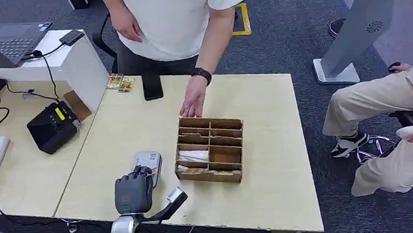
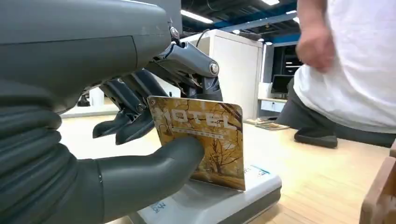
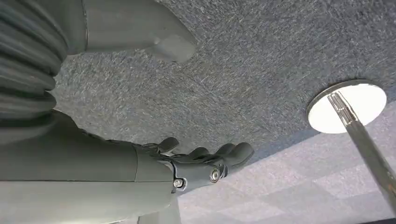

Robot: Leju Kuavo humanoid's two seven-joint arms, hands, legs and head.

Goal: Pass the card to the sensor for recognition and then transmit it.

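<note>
Head view: I see my left robot hand [image 1: 134,191] low over the near edge of the tabletop [image 1: 264,162], back of the hand up, sitting right over the white card sensor [image 1: 150,158]. Left wrist view confirms it: thumb and dark fingers [image 2: 126,123] are clamped on the card [image 2: 205,140], which stands nearly upright with its lower edge at the sensor's [image 2: 219,198] white top; whether it actually touches, I cannot tell. My right robot hand [image 3: 205,161] hangs over grey carpet [image 3: 261,60], fingers loosely extended and apart, holding nothing.

Just right of the sensor sits a brown wooden organiser box [image 1: 210,149] divided into compartments. One left-hand compartment holds something white [image 1: 193,156]; the contents of the others are not clear. A person's hand [image 1: 193,99] rests at the far edge of that box.

Card: golden-brown face, bare tree branch pattern, pale "MOTEL" lettering across the upper part, rounded corners. Two similar cards [image 1: 119,82] lie at the far side of the tabletop beside a black phone [image 1: 152,86].
</note>
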